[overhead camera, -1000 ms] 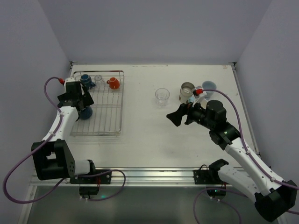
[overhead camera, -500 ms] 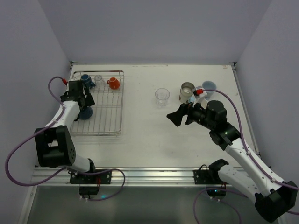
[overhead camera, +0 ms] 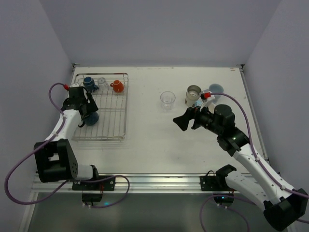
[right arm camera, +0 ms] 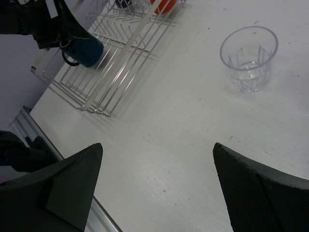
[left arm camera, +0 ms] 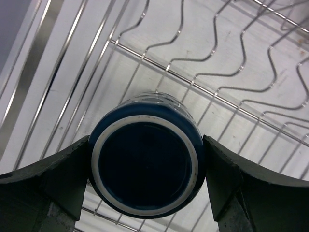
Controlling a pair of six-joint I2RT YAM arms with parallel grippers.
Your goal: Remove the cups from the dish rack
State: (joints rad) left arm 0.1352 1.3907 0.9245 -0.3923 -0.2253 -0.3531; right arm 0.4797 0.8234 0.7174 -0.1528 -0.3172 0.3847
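Note:
My left gripper [overhead camera: 87, 113] is shut on a dark blue cup [overhead camera: 91, 118] over the left part of the silver wire dish rack [overhead camera: 113, 126]. In the left wrist view the cup's white-ringed base [left arm camera: 145, 154] faces the camera, with a finger [left arm camera: 63, 174] pressed against each side. The rack's far end holds a blue mug [overhead camera: 88, 83], a clear glass [overhead camera: 102, 81] and an orange-red mug [overhead camera: 117, 86]. My right gripper [overhead camera: 181, 122] is open and empty above the table's middle. It is also open in the right wrist view [right arm camera: 157, 147].
On the table right of the rack stand a clear glass [overhead camera: 167, 99], also in the right wrist view [right arm camera: 249, 57], a grey metallic cup [overhead camera: 193, 94] and a light blue cup [overhead camera: 216, 89]. Walls close in the left, back and right sides.
My left gripper has shifted slightly over the rack's left side with the dark blue cup between its fingers. The right arm has stayed still.

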